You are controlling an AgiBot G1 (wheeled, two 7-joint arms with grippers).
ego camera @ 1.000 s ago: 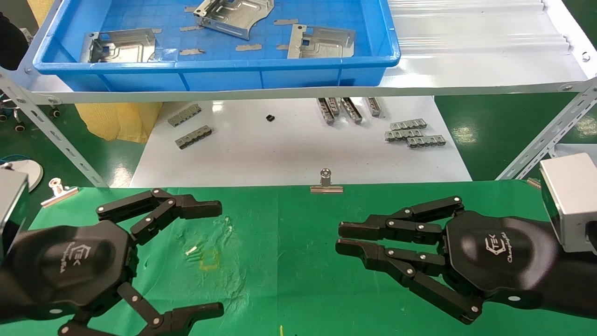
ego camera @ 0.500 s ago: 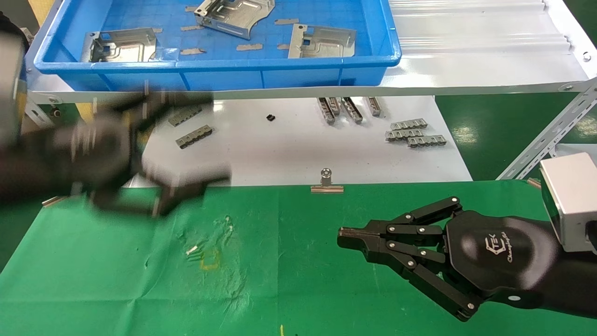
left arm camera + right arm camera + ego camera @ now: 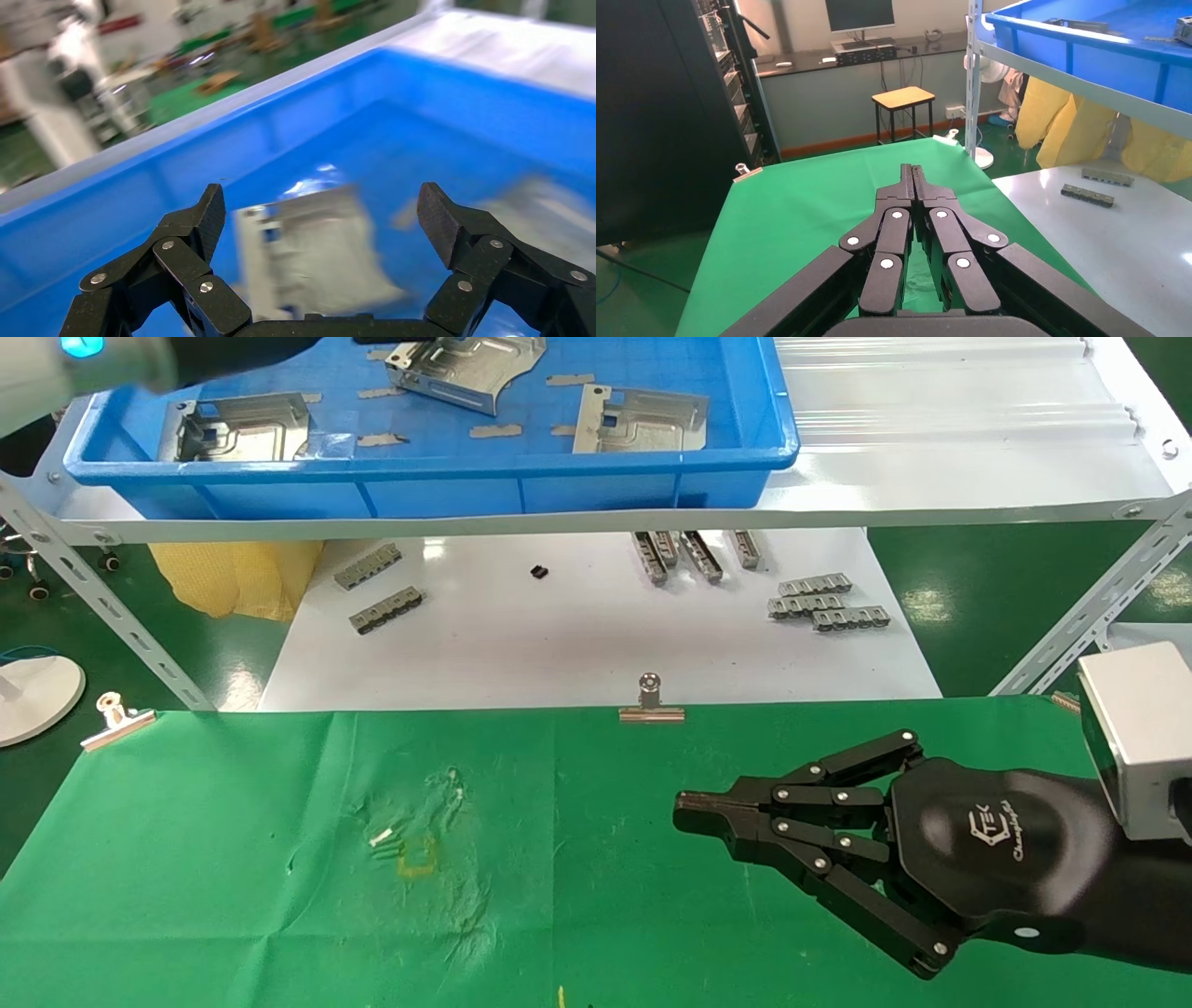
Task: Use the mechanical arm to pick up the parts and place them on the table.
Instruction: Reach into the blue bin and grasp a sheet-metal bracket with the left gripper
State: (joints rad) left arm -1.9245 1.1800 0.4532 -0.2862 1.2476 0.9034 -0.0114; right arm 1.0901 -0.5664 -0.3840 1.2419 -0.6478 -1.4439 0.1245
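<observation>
Three silvery stamped parts lie in a blue bin [image 3: 447,491] on the shelf: one at the left [image 3: 237,426], one in the middle [image 3: 466,365], one at the right [image 3: 643,421]. My left arm [image 3: 112,360] reaches over the bin's far left corner, and its gripper is mostly cut off in the head view. In the left wrist view the left gripper [image 3: 323,210] is open above the bin floor, a blurred part [image 3: 316,253] showing between its fingers, apart from them. My right gripper [image 3: 689,808] [image 3: 912,172] hangs shut and empty over the green table [image 3: 233,896].
A glossy white board [image 3: 559,645] beyond the table holds grey slotted strips [image 3: 829,603] [image 3: 377,589]. Binder clips [image 3: 652,702] [image 3: 116,719] pin the cloth's far edge. Slanted shelf legs [image 3: 102,607] [image 3: 1090,617] stand on both sides. A yellow square mark [image 3: 417,856] sits left of centre.
My left arm has risen from above the table and swung up to the blue bin, still open. The right gripper's fingers have closed together; that arm stayed in place.
</observation>
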